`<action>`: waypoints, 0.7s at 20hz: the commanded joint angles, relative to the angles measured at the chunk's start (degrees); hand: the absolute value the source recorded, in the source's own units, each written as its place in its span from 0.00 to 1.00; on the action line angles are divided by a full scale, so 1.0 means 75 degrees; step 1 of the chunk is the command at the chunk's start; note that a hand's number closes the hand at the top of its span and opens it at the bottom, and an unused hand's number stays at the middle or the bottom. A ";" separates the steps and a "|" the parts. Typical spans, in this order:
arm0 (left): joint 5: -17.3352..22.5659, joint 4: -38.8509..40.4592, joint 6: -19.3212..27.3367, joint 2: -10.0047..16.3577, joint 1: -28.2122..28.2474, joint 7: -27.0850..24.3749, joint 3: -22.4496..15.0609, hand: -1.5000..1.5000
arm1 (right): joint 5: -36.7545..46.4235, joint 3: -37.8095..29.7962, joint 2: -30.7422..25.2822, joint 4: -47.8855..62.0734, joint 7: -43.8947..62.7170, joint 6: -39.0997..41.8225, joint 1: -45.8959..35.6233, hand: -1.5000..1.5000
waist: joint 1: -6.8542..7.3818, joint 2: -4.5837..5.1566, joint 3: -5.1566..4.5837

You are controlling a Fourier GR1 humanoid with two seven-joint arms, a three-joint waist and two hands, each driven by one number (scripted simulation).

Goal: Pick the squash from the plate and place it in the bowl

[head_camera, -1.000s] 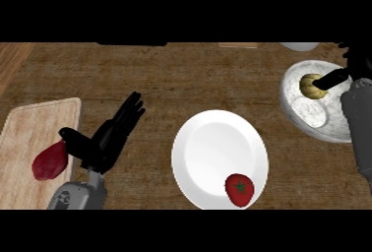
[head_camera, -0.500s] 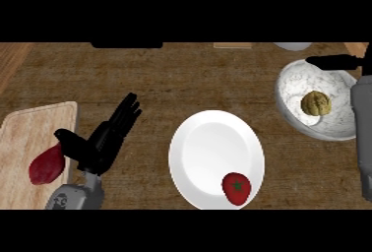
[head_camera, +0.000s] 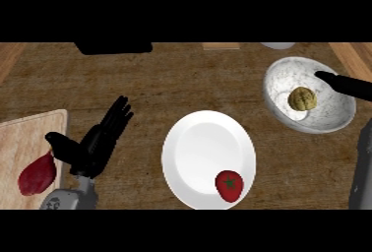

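the squash (head_camera: 302, 98) lies in the bowl (head_camera: 282, 81), apart from the right hand (head_camera: 349, 86), whose fingers stretch straight over the rim, holding nothing; a careless withdrawal could knock the bowl. the left hand (head_camera: 98, 142) rests beside the plate (head_camera: 203, 142), fingers straight, close together

A dark brown, wood-grained counter (head_camera: 181, 78) is observed. A white oval-looking plate (head_camera: 203, 147) is set at its centre. A grey marbled bowl (head_camera: 280, 91) is placed well apart, to the upper right. A pale cutting board (head_camera: 22, 138) is laid at the left edge. Along the far edge, a black object (head_camera: 112, 47), a small wooden block (head_camera: 220, 46) and a white item (head_camera: 277, 45) are partly seen.
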 commanded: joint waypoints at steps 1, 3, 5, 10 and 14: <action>0.0073 0.0190 -0.0079 0.0064 0.0309 -0.0331 0.0204 0.50 | -0.0727 0.0194 0.0823 -0.2360 0.0028 0.0598 0.1318 0.00 | -0.0204 -0.0059 -0.0017; -0.0049 0.0008 0.0110 -0.0081 0.0272 -0.0160 0.0035 0.50 | -0.0953 0.0474 0.1055 -0.3334 -0.0203 0.0836 0.2287 0.00 | -0.0256 -0.0081 -0.0009; 0.0061 -0.0134 -0.0087 0.0065 0.0428 -0.0221 0.0095 0.50 | -0.1495 0.0629 0.1069 -0.4241 -0.0168 0.0903 0.3190 0.00 | -0.0227 -0.0089 -0.0004; 0.0124 -0.0142 -0.0091 0.0194 0.0416 -0.0181 0.0286 0.50 | -0.2430 0.1065 0.1085 -0.6047 -0.0654 0.1403 0.5864 1.00 | -0.0435 -0.0078 0.0013; 0.0116 -0.0064 -0.0020 0.0115 0.0503 -0.0331 0.0344 0.50 | -0.3382 0.1716 0.1089 -0.6868 -0.1032 0.1419 0.7837 1.00 | -0.0589 -0.0067 0.0023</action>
